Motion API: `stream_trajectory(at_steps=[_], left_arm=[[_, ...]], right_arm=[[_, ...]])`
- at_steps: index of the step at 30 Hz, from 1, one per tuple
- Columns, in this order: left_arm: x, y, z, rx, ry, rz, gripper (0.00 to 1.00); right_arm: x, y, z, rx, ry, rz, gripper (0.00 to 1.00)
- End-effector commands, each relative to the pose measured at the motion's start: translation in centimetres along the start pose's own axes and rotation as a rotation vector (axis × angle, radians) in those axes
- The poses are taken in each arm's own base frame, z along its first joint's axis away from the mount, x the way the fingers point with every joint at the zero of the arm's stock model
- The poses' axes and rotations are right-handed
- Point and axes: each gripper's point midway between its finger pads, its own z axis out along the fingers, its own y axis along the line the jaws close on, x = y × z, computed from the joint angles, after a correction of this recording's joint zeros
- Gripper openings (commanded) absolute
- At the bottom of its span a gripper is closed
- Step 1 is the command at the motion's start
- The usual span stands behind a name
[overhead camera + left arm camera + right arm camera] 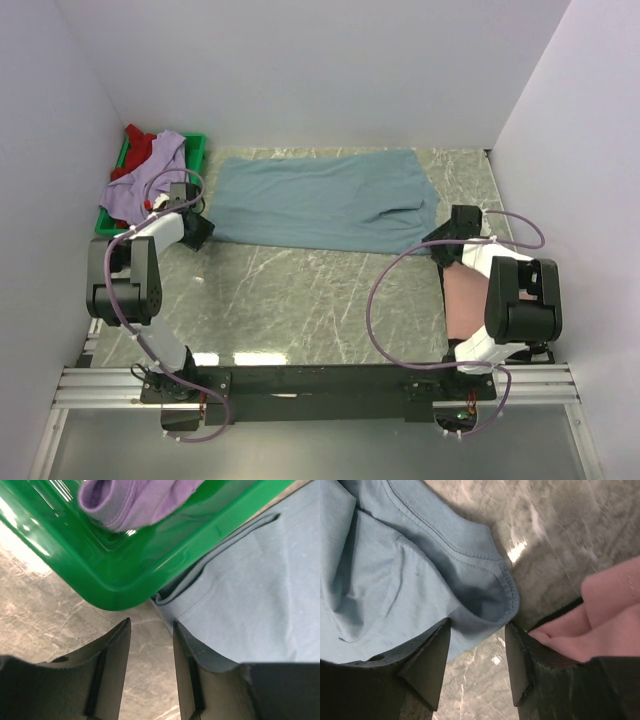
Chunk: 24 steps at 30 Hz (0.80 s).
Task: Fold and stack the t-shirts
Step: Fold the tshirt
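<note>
Top external view: the grey-blue shirt [320, 200] lies flat on the table [300, 310]. One short edge is just beside the green tray [198, 143], and the rest reaches away from it. The lavender shirt [150, 178] and the red shirt [140, 143] sit bunched in the tray. The pink shirt [466, 300] is well apart from the tray, under the right arm.

The left gripper [150, 625] is low by the blue corner next to the tray. Its fingers are spread and hold nothing, with bare table and the tip of the blue corner between them. The right gripper [477, 626] is at the blue corner far from the tray. Its fingers are apart too. The shirt's hem lies between them, not pinched yet.

What could go wrong, I think: the left fingers are so close to the tray that they might bump it or miss the cloth. The right fingers could snag the pink shirt, which looks to touch one of them.

Hard to see: the arm hides most of the pink shirt. The lavender one partly covers the red one. I cannot tell how many layers the blue corners have.
</note>
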Motion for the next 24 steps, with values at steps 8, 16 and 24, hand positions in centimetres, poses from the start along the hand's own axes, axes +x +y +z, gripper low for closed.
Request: stream_trajectory(at_steps=[8,16,24], left_arm=[[-1.7,-2.6,0.2,0.022,-0.061,0.0,0.22],[-3.2,-3.0,-2.0,0.023,-0.099,0.015,0.01],[-3.2,-0.9,-4.8,-0.005,-0.116,0.019,0.01]], right_arm=[[-0.5,1.0,0.9,0.019,0.004,-0.026,0.33],[-1.7,2.6,-2.0,-0.006,0.007,-0.081,0.02],[-1.5,2.0,-5.4,-0.028,0.022,-0.098,0.01]])
